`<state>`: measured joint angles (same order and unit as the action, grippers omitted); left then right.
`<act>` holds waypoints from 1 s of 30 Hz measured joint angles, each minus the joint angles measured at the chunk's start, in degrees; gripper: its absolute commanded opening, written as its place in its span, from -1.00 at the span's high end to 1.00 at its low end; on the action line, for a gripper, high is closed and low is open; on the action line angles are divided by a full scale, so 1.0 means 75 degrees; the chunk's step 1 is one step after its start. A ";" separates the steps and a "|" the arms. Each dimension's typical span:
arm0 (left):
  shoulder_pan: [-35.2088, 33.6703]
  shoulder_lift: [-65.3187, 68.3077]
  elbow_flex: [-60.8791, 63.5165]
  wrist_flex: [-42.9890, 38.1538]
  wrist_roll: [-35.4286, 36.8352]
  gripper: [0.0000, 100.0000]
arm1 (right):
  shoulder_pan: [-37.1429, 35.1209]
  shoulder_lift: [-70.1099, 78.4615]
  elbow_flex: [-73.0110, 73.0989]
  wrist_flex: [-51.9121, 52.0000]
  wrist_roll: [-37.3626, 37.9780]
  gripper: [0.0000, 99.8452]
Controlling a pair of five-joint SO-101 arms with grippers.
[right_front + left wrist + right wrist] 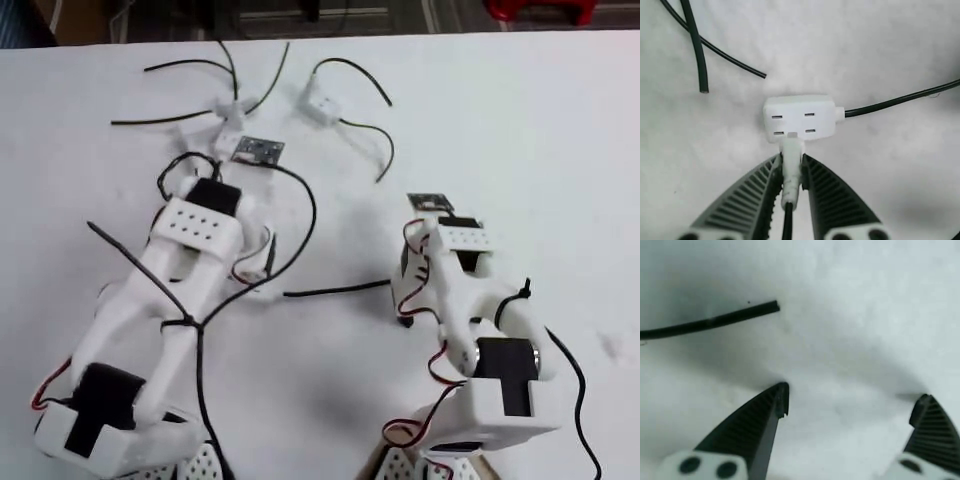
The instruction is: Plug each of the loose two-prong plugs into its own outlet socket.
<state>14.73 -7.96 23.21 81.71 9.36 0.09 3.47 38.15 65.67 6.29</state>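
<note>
While the left gripper [791, 161] is clamped on a white two-prong plug [792, 149], the plug's nose meets the near edge of the white outlet block [799, 117], which lies flat on the white table [500, 120] with four slots showing on its upper face. The prongs are hidden where plug and block touch, so it cannot be told whether they are seated or only butted against the casing. A black cord [895, 101] leaves the outlet block on the side away from two loose cable ends [732, 62]. Other white blocks [322, 100] with their own cords lie far from the outlet block. Well apart from the outlet block, the right gripper [854, 397] hangs just above bare table with its jaws wide apart and nothing between them, a cut black cable end [715, 322] lying close by.

The likely trouble is the outlet block itself. Nothing holds it down, so a push along the plug would probably slide it across the table rather than drive the prongs home. A plug pinched on its narrow sides may also pivot in the ribbed fingers [825, 192] if the prongs catch a slot's edge, leaving it skewed. The plug's own stiff cord could twist it off line too.
</note>
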 measured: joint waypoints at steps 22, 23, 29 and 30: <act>-0.0422 0.0023 0.0211 -0.0352 0.0387 0.95 | 0.0000 0.0000 0.0000 0.0000 0.0000 0.25; -0.0340 0.0023 0.0211 -0.0363 0.0375 0.95 | 0.0000 0.0000 0.0000 0.0000 0.0000 0.25; -0.0152 0.0023 0.0211 -0.0574 0.0422 0.95 | 0.0000 0.0000 0.0000 0.0000 0.0000 0.25; -0.0152 0.0023 0.0211 -0.0574 0.0422 0.95 | 0.0000 0.0000 0.0000 0.0000 0.0000 0.25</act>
<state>13.58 -7.78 24.79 77.41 12.53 0.09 3.47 38.15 65.67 6.29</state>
